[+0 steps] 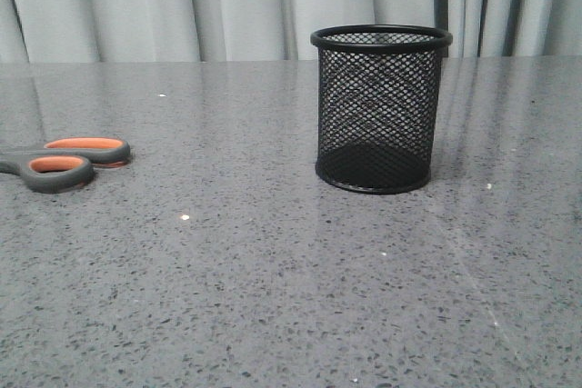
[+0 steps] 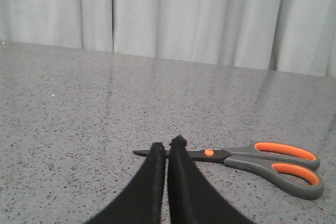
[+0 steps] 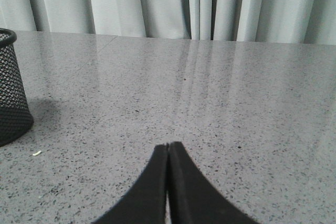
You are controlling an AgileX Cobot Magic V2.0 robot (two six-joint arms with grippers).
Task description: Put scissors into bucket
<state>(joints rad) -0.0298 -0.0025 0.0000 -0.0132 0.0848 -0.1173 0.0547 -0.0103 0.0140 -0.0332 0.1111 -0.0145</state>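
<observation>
The scissors [image 1: 64, 163] lie flat at the table's left edge in the front view, only the grey handles with orange-lined loops showing. The left wrist view shows them whole [image 2: 252, 160], blades shut, lying crosswise just beyond my left gripper [image 2: 168, 145], which is shut and empty, its tips in front of the blades. The bucket [image 1: 380, 108], a black wire-mesh cup, stands upright right of the table's middle. Its side shows at the edge of the right wrist view [image 3: 11, 87]. My right gripper [image 3: 169, 145] is shut and empty above bare table. Neither gripper shows in the front view.
The table [image 1: 273, 297] is grey speckled stone. Pale grey curtains [image 1: 227, 2] hang behind its far edge. A few small white specks [image 1: 185, 217] lie on the surface.
</observation>
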